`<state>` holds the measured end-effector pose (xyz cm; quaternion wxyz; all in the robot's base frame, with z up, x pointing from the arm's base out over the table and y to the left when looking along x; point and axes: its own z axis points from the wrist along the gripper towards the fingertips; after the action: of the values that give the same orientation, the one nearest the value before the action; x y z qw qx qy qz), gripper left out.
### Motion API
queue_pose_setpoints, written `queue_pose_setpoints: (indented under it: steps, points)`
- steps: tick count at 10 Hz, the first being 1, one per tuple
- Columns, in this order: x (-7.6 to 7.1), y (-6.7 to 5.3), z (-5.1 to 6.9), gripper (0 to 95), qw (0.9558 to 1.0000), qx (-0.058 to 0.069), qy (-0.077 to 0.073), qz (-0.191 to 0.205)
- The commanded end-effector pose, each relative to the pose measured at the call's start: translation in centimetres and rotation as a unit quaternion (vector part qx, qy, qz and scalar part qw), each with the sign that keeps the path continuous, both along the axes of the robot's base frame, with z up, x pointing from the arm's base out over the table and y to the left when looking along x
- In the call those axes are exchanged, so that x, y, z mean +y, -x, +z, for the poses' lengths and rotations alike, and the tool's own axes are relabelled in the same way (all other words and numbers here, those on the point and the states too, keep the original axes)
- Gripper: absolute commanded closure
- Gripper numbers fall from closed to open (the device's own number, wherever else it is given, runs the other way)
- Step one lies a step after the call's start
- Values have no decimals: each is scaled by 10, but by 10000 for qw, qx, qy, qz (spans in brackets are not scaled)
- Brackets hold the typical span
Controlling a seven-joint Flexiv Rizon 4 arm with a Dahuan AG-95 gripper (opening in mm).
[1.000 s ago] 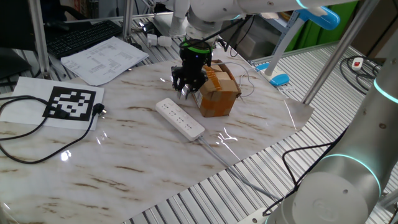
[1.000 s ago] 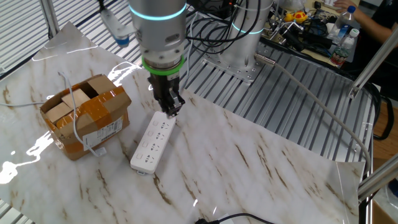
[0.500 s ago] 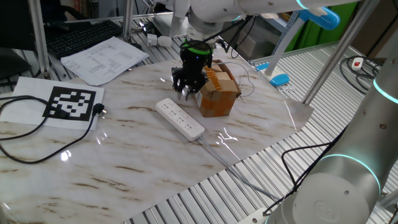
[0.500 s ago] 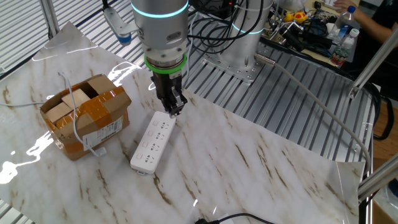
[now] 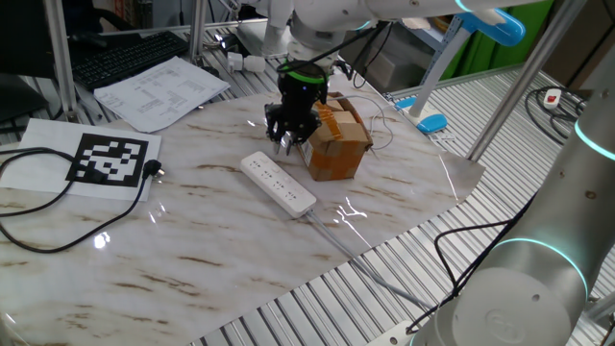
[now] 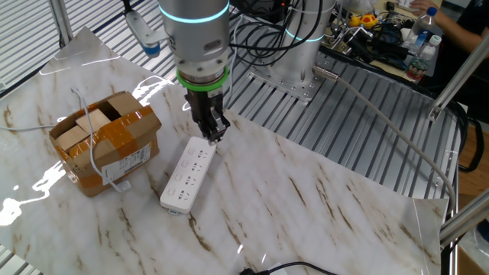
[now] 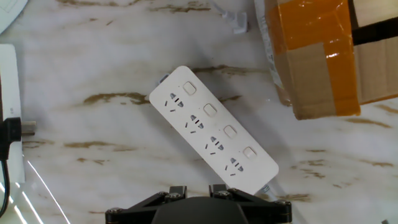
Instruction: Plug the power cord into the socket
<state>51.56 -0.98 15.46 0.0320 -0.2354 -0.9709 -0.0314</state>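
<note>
The socket, a long white power strip (image 5: 279, 183), lies flat on the marble table and also shows in the other fixed view (image 6: 187, 174) and in the hand view (image 7: 211, 130). My gripper (image 5: 286, 144) hangs high above the strip's far end (image 6: 215, 136), beside the cardboard box. In the hand view only the finger bases show at the bottom edge (image 7: 198, 188); they stand close together and hold nothing. The black power cord's plug (image 5: 154, 171) lies far left on the table, and its black end shows at the left edge of the hand view (image 7: 12, 132).
A taped cardboard box (image 5: 336, 144) stands right behind the strip, seen also in the other fixed view (image 6: 103, 145). The strip's white cable (image 5: 336, 235) runs off the front table edge. A marker sheet (image 5: 110, 159) and papers (image 5: 159, 91) lie at the left.
</note>
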Motion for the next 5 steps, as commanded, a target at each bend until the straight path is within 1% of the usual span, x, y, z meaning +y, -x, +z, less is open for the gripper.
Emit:
queue_pose_setpoints:
  steps: [1, 3, 4, 5]
  points:
    - [1, 0, 0, 760, 10000, 20, 9, 3]
    - [3, 0, 1, 760, 10000, 29, 0, 55]
    - [4, 0, -1, 760, 9997, 14, -9, 230]
    - [4, 0, -1, 760, 9995, 15, -8, 308]
